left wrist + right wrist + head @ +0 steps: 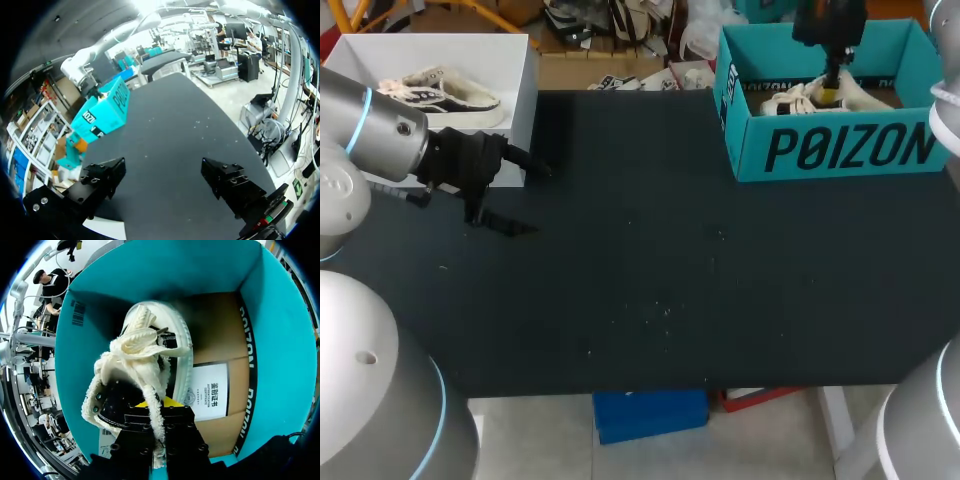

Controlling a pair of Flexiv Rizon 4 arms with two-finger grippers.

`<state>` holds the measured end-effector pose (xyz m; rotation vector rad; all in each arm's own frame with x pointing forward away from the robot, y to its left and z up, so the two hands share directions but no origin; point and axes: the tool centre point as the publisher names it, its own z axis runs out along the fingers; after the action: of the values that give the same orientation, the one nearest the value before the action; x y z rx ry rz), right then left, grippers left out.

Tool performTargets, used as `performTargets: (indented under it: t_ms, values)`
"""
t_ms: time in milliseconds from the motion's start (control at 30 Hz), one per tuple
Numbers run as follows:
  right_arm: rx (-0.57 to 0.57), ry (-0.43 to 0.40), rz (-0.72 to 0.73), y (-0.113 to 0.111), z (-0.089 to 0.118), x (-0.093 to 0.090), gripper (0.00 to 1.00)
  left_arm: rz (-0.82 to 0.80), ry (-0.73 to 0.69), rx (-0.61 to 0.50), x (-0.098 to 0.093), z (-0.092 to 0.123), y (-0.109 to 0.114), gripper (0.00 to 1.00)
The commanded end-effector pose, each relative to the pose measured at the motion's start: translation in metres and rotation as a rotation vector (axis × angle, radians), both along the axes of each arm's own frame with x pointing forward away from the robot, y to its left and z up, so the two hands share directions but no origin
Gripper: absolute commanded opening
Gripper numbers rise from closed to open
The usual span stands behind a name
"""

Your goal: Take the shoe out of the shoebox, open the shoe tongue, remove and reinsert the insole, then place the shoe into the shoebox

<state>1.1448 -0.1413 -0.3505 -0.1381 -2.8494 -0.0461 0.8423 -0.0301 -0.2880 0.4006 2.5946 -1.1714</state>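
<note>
Presently: cream shoe, fleece-trimmed, being lowered into the teal shoebox at the tabletop's far right corner. Right jaws down in the shoebox, closed on the shoe's fleecy collar. Left jaws wide apart, holding nothing, above the tabletop near its left edge, beside a white box containing a second shoe.

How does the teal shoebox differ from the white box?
The teal shoebox sits far right, the white box far left. The teal one bears big print; the white one is plain. My right hand is on the shoe in the teal one; none is in the white. Both are open-topped.
</note>
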Motion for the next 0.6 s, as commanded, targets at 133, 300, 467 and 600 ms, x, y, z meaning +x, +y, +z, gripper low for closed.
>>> performTargets:
  t_ms: [133, 300, 467, 600]
  values:
    - [0.035, 0.329, 0.007, 0.003, -0.024, 0.008, 0.00, 0.001, -0.002, 0.002, 0.000, 0.000, 0.000, 1.00]
    - [0.028, 0.344, 0.010, 0.005, -0.030, 0.007, 0.18, 0.001, -0.002, 0.002, 0.000, 0.000, 0.000, 1.00]
    - [0.022, 0.309, -0.022, 0.001, -0.026, 0.006, 1.00, 0.001, -0.002, 0.002, 0.000, 0.000, 0.000, 1.00]
    - [0.024, 0.247, -0.042, 0.000, -0.012, 0.009, 1.00, 0.001, -0.002, 0.002, 0.000, 0.000, 0.000, 1.00]
